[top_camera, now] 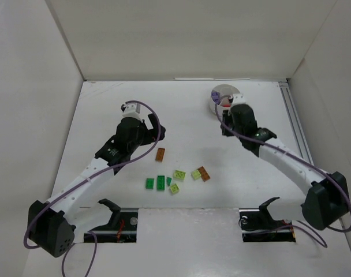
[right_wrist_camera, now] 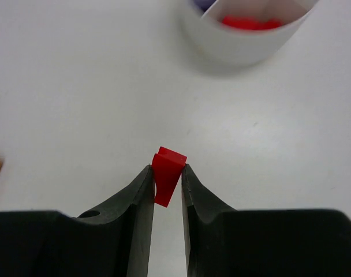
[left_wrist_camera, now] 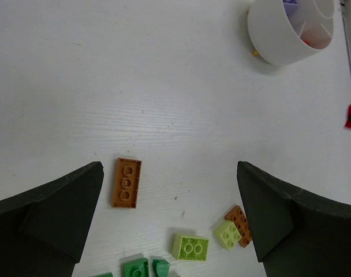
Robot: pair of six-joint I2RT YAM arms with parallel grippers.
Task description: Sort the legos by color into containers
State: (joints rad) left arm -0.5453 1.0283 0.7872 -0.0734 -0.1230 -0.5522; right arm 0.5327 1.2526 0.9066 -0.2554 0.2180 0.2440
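One red lego [right_wrist_camera: 168, 172] is sitting pinched between the fingers of the right gripper [right_wrist_camera: 167, 168], jaws clenching its two sides, and it is hanging over bare table [top_camera: 106, 115] short of the white dish [right_wrist_camera: 239, 46].

- The dish is sitting near the far edge of the table. One compartment is showing red pieces [right_wrist_camera: 250, 23], and another is holding a purple piece [left_wrist_camera: 290, 6].
- From above, the right wrist is covering the dish's near side [top_camera: 217, 92]. How many wedges it has, I cannot tell.
- In the right wrist view the dish is running off the top edge.

The remaining loose legos are lying in a scatter in the near middle of the table, well apart from the dish:

- An orange-brown plate [left_wrist_camera: 127, 182] is lying alone, farthest from the arm bases.
- A lime brick [left_wrist_camera: 190, 247] is resting nearer.
- A smaller lime piece [left_wrist_camera: 227, 234] is touching another orange-brown plate [left_wrist_camera: 239, 221], which the left finger is partly hiding.
- Two dark green bricks [top_camera: 160, 182] [top_camera: 149, 183] are lying side by side, cut off at the bottom of the left wrist view.
- Another lime piece [top_camera: 174, 188] is sitting just beside them.

The left gripper [left_wrist_camera: 168, 167] is hovering above this scatter, jaws spread wide, holding nothing.

Nothing is standing between the red lego and the dish.
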